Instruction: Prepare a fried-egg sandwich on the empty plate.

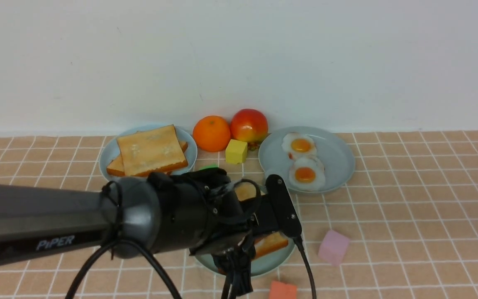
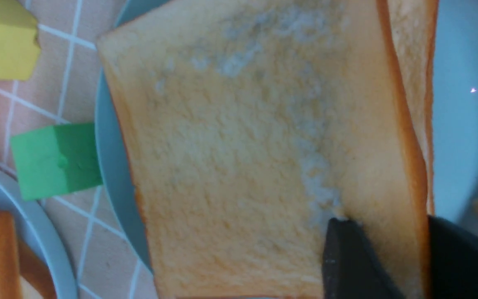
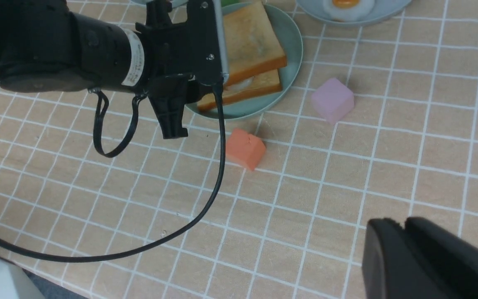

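Note:
The pale mint-green plate [image 3: 291, 62] holds the sandwich: a bottom toast slice [image 3: 247, 89], a strip of white egg [image 3: 239, 84] showing at the edge, and a top toast slice [image 3: 251, 45] lying over them. My left gripper [image 2: 384, 220] is partly open at one edge of the top toast slice [image 2: 243, 145], with one finger on its face and the other at its crust. In the front view my left arm [image 1: 172, 211] covers most of the plate [image 1: 272, 261]. My right gripper [image 3: 403, 222] is shut and empty, high over the cloth, away from the plate.
A grey-blue plate [image 1: 342, 162] with two fried eggs [image 1: 305, 174] is at the back right. Another [image 1: 110, 153] with stacked toast [image 1: 149, 149] is at the back left. An orange [image 1: 211, 133], apple [image 1: 249, 124] and yellow [image 1: 236, 151], green [image 1: 210, 167], pink [image 1: 333, 247] and red-orange [image 1: 282, 290] blocks surround the mint plate.

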